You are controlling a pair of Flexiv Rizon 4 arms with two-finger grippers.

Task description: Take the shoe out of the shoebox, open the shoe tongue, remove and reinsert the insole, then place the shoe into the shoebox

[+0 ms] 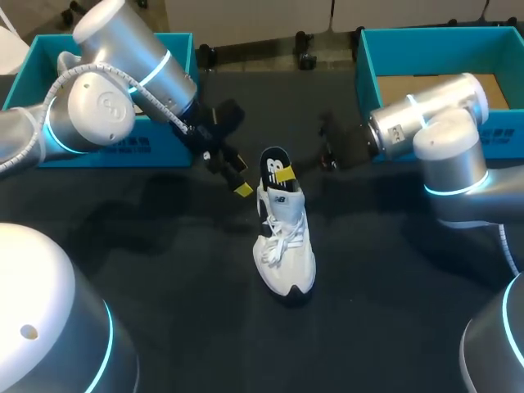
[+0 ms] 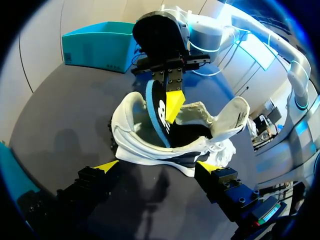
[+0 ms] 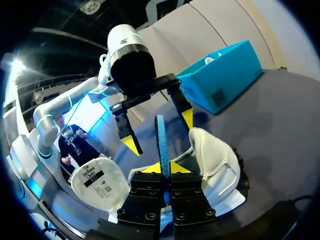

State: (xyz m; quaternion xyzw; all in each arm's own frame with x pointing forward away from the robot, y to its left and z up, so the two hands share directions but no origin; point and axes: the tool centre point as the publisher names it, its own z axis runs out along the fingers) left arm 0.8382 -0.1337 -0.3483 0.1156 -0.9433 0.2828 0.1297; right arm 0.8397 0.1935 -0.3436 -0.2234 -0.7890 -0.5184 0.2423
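A white shoe (image 1: pixel 286 246) stands on the dark table, heel toward the back. Its black insole (image 1: pixel 274 160), blue along the edge, sticks up out of the heel opening. My right gripper (image 1: pixel 284 174) is shut on the insole's upper part; in the right wrist view the yellow tips (image 3: pixel 165 167) pinch the insole's blue edge (image 3: pixel 161 137). The tongue (image 3: pixel 97 182) stands up above the laces. My left gripper (image 1: pixel 237 176) hangs open just left of the heel. In the left wrist view its tips (image 2: pixel 157 165) stand wide apart, and the shoe (image 2: pixel 145 145) lies just ahead of them.
A teal shoebox (image 1: pixel 115 147) stands at the back left behind my left arm. A second teal box (image 1: pixel 364 74) with a brown cardboard floor sits at the back right behind my right arm. Bare dark tabletop (image 1: pixel 196 311) lies in front of the shoe.
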